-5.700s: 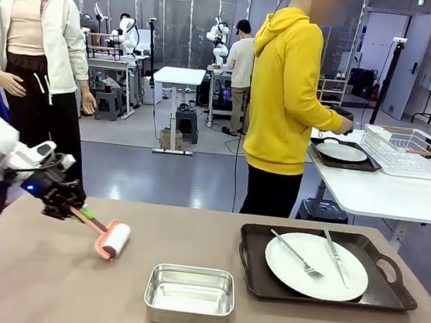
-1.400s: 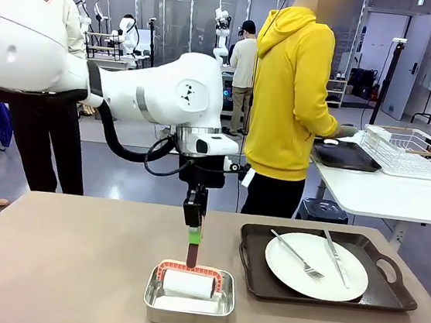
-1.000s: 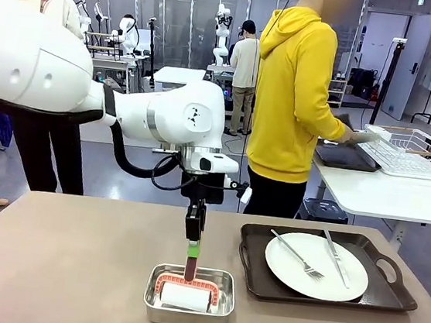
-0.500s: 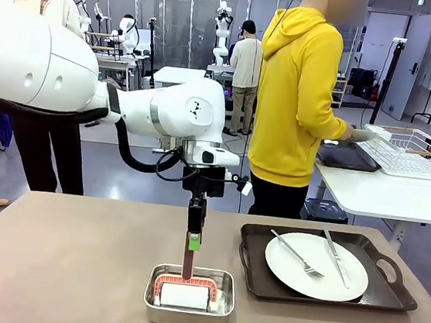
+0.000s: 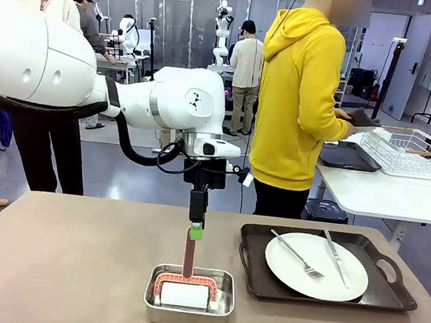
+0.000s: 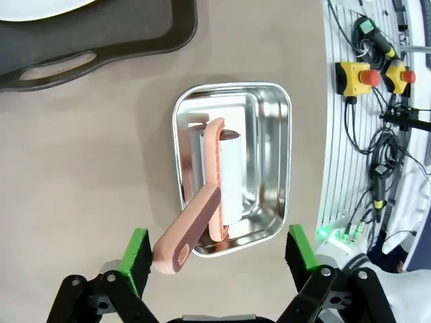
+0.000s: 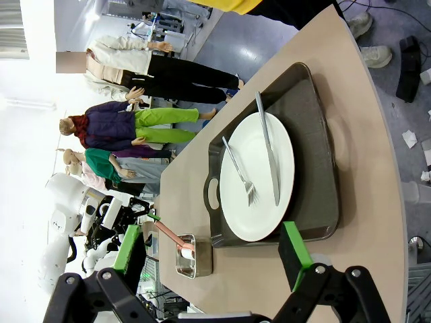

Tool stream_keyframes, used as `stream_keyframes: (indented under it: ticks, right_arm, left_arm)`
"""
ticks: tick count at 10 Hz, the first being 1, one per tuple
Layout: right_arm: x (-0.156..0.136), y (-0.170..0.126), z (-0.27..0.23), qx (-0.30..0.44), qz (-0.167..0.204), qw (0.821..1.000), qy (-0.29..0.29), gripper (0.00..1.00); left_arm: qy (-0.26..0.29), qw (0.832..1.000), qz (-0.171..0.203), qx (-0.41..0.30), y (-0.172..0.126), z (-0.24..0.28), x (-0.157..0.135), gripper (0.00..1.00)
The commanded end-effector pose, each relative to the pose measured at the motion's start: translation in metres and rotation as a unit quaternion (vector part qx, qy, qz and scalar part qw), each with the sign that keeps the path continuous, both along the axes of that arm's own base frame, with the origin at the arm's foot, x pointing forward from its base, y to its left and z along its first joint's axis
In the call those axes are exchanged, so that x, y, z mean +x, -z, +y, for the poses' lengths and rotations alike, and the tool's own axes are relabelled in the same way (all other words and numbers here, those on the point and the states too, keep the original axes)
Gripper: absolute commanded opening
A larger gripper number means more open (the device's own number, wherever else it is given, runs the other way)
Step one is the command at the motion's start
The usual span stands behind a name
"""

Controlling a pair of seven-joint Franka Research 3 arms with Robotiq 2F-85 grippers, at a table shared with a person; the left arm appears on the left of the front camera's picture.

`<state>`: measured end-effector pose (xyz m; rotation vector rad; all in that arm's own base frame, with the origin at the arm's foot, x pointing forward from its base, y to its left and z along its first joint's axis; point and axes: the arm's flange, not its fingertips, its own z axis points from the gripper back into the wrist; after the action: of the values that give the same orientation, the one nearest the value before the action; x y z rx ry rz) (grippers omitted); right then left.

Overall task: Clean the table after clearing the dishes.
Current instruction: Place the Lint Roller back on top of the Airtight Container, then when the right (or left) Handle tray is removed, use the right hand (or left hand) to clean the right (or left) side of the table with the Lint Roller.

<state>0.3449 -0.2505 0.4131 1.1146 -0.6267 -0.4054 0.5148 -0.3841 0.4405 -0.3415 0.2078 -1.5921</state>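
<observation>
A pink lint roller (image 5: 185,292) lies in the square steel pan (image 5: 150,308), its handle rising straight up. My left gripper (image 5: 195,225) hangs right over the handle tip, jaws open. In the left wrist view the roller (image 6: 222,182) leans up between the spread fingers of my left gripper (image 6: 217,235), close to one green pad, with no grip on it. A white plate (image 5: 316,266) with a fork and knife sits on a dark tray (image 5: 375,295) to the right on the brown table (image 5: 55,268). My right gripper (image 7: 211,242) is open, looking over that plate (image 7: 259,178).
A person in a yellow hoodie (image 5: 300,101) stands at the white table (image 5: 383,192) beyond, hands near a wire dish rack (image 5: 411,153) and a second dark tray (image 5: 348,156). Emergency-stop boxes and cables (image 6: 367,67) lie past my table edge.
My left gripper has opened, let go of the roller handle and risen a little; the roller stays in the pan. The person's hands moved from the far tray toward the rack.
</observation>
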Motion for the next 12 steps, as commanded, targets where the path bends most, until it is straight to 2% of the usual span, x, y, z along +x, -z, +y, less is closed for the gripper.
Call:
stream_keyframes:
  ticks: [1,10,11,12]
  right_arm:
    - [-0.002,-0.002,0.0,-0.004,-0.006,1.0,-0.007,1.0]
    - [-0.002,-0.002,0.0,-0.004,-0.006,1.0,-0.007,1.0]
    - [-0.002,-0.002,0.0,-0.004,-0.006,1.0,-0.007,1.0]
    - [-0.002,-0.002,0.0,-0.004,-0.006,1.0,-0.007,1.0]
  left_arm:
    - [0.001,1.0,0.002,0.002,0.002,0.0,-0.002,1.0]
    - [0.002,1.0,0.003,0.0,0.003,-0.002,-0.001,1.0]
    - [-0.07,0.997,0.029,-0.011,-0.023,0.028,0.014,1.0]
    - [-0.161,0.981,0.088,-0.062,-0.041,0.067,0.025,1.0]
